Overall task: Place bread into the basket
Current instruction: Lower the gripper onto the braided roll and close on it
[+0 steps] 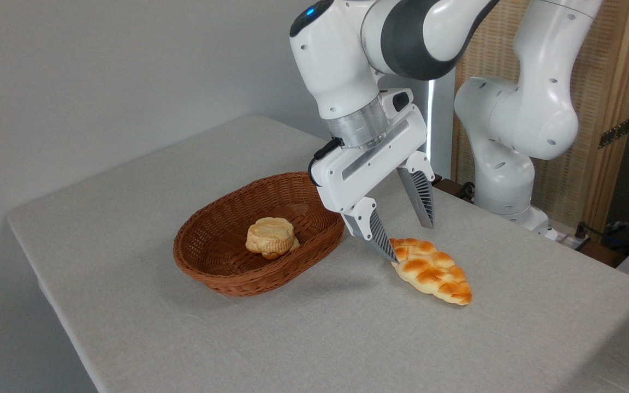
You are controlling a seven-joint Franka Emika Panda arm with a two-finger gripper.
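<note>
nearest the lens spreads a pale grey cloth-covered table (292,338). on its left part sits the oval reddish-brown woven wicker basket (221,273), holding a small pale round bun (270,237). just right of the basket hangs the white two-finger gripper (408,240), jaws spread wide, its near ribbed fingertip (383,243) at the loaf's upper end. rightmost, the golden-orange braided bread (432,270) lies on the cloth, outside the basket.

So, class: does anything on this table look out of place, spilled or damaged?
Nothing is spilled or damaged. The braided bread lies on the table outside the basket, which holds only a small bun.
</note>
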